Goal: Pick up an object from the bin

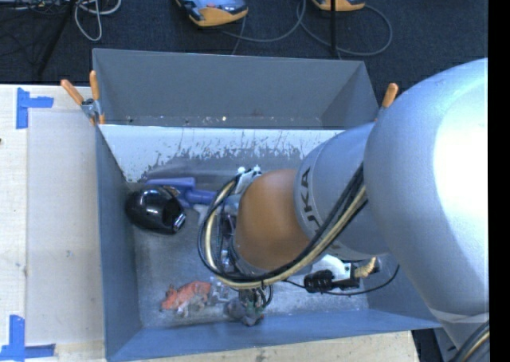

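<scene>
My gripper (248,310) is down near the bin's front wall, mostly hidden under the arm's orange cover. Just left of it an orange-red, lumpy toy-like thing (185,297) lies on the bin floor, close to the gripper or touching it; I cannot tell which. Right of the gripper a white thing with a yellow end (344,268) lies partly under the arm, with a small black piece (317,281) beside it.
A black rounded thing (155,210) lies at the bin's left, with a blue flat thing (182,187) just behind it. The arm and its cables cover the bin's middle and right.
</scene>
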Tool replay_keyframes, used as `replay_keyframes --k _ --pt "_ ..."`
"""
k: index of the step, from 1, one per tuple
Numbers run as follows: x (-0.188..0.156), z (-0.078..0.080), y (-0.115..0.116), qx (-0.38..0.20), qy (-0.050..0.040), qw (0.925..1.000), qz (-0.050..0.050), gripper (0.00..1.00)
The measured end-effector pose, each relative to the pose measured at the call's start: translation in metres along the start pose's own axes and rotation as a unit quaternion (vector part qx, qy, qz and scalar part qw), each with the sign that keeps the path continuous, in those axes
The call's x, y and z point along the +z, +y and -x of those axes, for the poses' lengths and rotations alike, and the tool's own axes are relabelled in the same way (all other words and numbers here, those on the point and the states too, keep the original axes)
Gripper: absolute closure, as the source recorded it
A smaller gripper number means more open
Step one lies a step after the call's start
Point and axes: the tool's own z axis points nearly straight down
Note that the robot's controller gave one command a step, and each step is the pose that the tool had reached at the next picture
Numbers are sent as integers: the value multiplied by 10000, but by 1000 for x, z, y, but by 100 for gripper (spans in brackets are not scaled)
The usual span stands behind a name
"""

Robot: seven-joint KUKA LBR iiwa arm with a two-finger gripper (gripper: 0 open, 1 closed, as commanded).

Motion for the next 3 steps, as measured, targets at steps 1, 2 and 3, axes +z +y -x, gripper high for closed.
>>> replay_keyframes --k 1,2,3 --pt "-152 26 11 407 49 9992 -34 100" --pt "-152 26 11 402 56 9992 -39 100" --pt "-95 26 13 422 63 9991 -39 0"
